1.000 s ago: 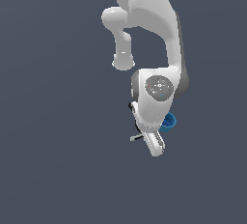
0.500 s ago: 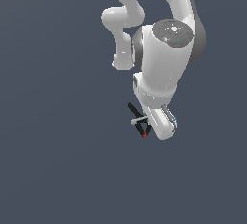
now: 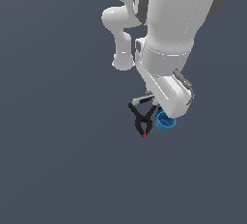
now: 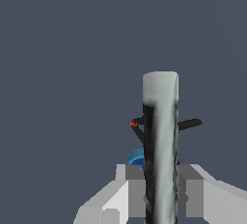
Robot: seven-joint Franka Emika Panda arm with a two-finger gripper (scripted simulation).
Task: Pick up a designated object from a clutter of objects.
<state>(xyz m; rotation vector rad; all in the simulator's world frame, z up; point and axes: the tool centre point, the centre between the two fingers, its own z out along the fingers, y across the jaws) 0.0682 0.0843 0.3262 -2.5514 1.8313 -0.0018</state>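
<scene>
One marker (image 4: 160, 141) fills the middle of the wrist view, standing up between the two fingers (image 4: 132, 189) of the gripper (image 4: 159, 191), which we read as pinched on its lower part. Grey-white body with a dark streak down one side. In the exterior view we see only a short grey bit of it (image 3: 143, 99) poking out from under the white hand, toward that view's left, so we can't tell there if it's lifted off the floor.

We judge it light, stiff and smooth, so it could slip or swivel in a two-point pinch. A hold nearer the middle would resist tipping better; here the long end sticks out past the fingers.

Beyond it sit the clamp (image 3: 143, 118), black with a red tip, and the cup (image 3: 164, 122), blue, just beside the clamp and partly hidden by the hand. Both also show behind the marker in the wrist view.
</scene>
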